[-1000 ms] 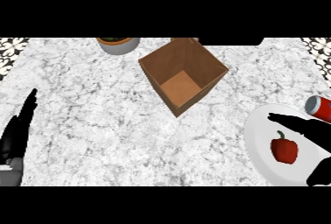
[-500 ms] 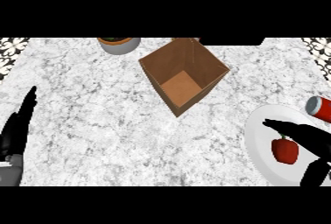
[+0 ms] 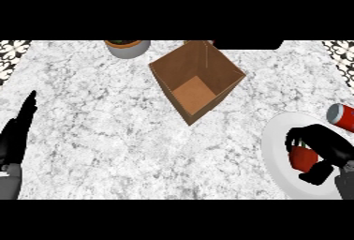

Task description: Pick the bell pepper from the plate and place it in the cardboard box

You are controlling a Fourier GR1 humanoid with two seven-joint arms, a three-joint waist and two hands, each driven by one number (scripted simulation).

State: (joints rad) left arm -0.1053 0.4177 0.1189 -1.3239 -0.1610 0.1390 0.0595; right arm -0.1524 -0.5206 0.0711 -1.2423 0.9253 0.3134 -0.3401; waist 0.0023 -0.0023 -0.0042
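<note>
A red bell pepper [image 3: 301, 158] lies on the white plate [image 3: 278, 145] at the lower right of the counter. My right hand [image 3: 329, 149] covers it from the right, fingers curled over its top and thumb below it, but most of the pepper still shows. The open cardboard box [image 3: 198, 82] stands at the upper middle, well left and above the plate, and holds nothing. At the left edge my left hand [image 3: 17, 136] rests open with its fingers pointing up.
A red can [image 3: 343, 114] lies just above the plate at the right edge. A grey pot [image 3: 128, 47] with a plant stands at the top, left of the box. Bare marble counter [image 3: 104, 140] spans the middle.
My right hand has moved left and down over the plate and its fingers have curled round the bell pepper. The left hand has stayed put.
</note>
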